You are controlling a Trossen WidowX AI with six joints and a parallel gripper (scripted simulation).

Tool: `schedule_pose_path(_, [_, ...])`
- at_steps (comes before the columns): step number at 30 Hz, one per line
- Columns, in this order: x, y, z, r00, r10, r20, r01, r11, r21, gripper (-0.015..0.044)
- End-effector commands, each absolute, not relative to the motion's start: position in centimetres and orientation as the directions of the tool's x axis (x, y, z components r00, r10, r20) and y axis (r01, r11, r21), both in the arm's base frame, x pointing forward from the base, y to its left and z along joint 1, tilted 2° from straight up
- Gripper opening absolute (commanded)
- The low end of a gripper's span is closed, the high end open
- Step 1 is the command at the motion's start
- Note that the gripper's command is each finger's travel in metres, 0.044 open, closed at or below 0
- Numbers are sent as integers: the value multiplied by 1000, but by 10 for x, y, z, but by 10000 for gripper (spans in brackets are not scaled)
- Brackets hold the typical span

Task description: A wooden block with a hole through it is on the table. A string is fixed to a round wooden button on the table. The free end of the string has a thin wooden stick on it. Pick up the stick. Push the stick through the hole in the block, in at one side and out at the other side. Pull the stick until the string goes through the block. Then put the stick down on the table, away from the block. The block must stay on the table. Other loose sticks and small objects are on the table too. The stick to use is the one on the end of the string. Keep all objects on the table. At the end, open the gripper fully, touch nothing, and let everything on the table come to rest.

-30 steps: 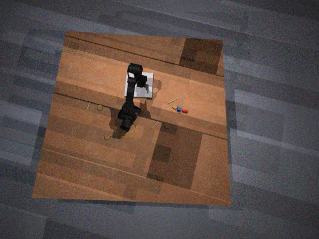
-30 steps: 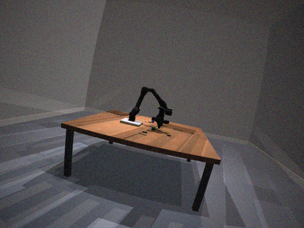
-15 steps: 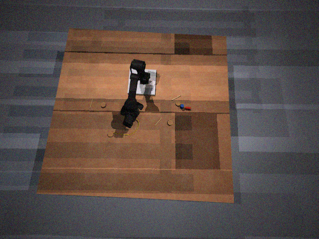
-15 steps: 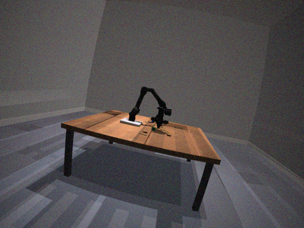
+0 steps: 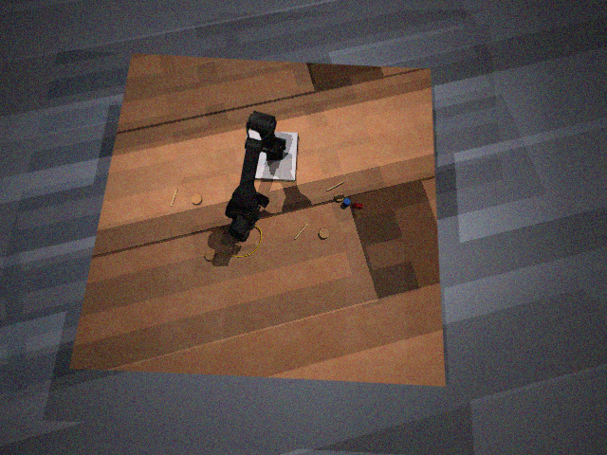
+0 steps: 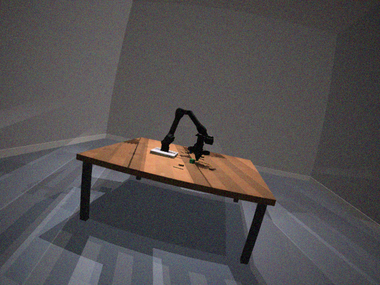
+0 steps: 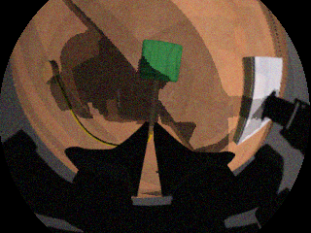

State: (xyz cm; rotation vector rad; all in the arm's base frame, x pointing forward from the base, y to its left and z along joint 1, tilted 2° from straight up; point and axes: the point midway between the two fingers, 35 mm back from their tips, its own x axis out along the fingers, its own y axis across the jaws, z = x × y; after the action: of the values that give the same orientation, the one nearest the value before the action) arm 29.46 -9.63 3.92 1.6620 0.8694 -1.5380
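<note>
The green block (image 6: 192, 161) (image 7: 167, 55) stands on the table beside my gripper; the arm hides it in the top view. My gripper (image 6: 196, 160) (image 7: 151, 124) is shut on the thin stick (image 7: 155, 99) near its string end. The stick points from the fingertips to the block's near side, and its far end meets the block's lower edge in the wrist view. Whether the tip is inside the hole cannot be told. The yellow string (image 5: 261, 238) (image 7: 80, 125) curves from the fingers to the round button (image 5: 209, 256) (image 6: 211, 168), partly in shadow.
A loose stick (image 5: 174, 196) and a round disc (image 5: 196, 199) lie on one side. On the other are two sticks (image 5: 301, 231) (image 5: 335, 186), a disc (image 5: 323, 233), another round piece (image 5: 339, 198), a blue piece (image 5: 346, 201) and a red piece (image 5: 358, 206). The white base plate (image 5: 289, 169) (image 7: 267, 78) is behind.
</note>
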Motion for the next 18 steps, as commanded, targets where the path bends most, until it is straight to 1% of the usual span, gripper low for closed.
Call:
schedule_pose_path(1, [291,-100,38,68,19,-997,849,-526,48,0])
schedule_pose_path(18, [277,-120,37,67,18,-998,849,-526,48,0])
